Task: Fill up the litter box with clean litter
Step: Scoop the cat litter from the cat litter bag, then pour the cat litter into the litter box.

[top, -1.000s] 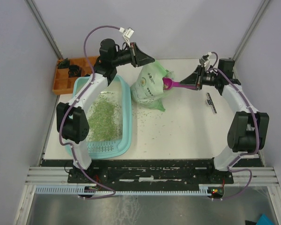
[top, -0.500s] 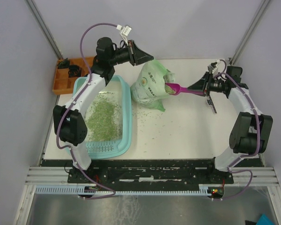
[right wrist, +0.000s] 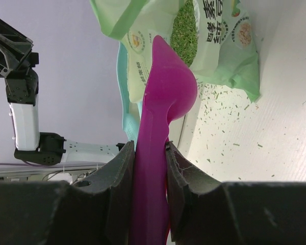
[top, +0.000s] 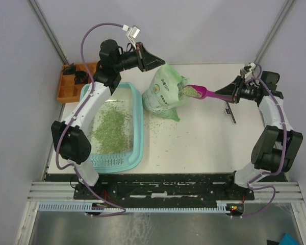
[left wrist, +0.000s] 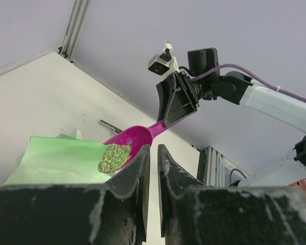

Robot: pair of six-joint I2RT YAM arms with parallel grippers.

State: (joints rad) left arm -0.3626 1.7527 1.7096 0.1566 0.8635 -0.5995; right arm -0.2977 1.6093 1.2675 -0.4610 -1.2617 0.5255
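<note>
**Withdrawing the Loaded Scoop from the Bag**

**Status change.** Over the last second the scoop (top: 196,92) has backed out of the mouth of the bag (top: 166,94) toward 3 o'clock. It now hangs above the counter (top: 204,138), just beside the bag. Its bowl, previously buried in the bag, carries a heap of litter (top: 190,91). The left gripper (left wrist: 153,148) has risen slightly at the bag's 12 o'clock edge.

**Implication.** The loading step for this scoopful appears complete and the transfer is not yet done. By this judgement the bowl must next travel toward 9 o'clock, past the bag, and stay level until it is over the tub.

**Finger state.**
- The fingers of the right gripper (right wrist: 150,148) are clamped on the scoop's magenta handle, with contact on both sides.
- The left gripper's fingers are drawn to a narrow slit. The bag's green rim runs up to one finger and appears pinched, holding the mouth open. The contact itself is partly hidden.

**Task item condition.** The litter box (top: 137,133) lies at 9 o'clock on the counter, just beside the bag's 8 o'clock side. It is a teal tub with its ribbed ledge (top: 109,162) at the near short end. Pale green granules cover most of the floor in a broad, uneven patch. Whitish floor remains exposed at the far end, so filling is judged well short of finished. Stray granules are scattered on the counter between box and bag.
</note>
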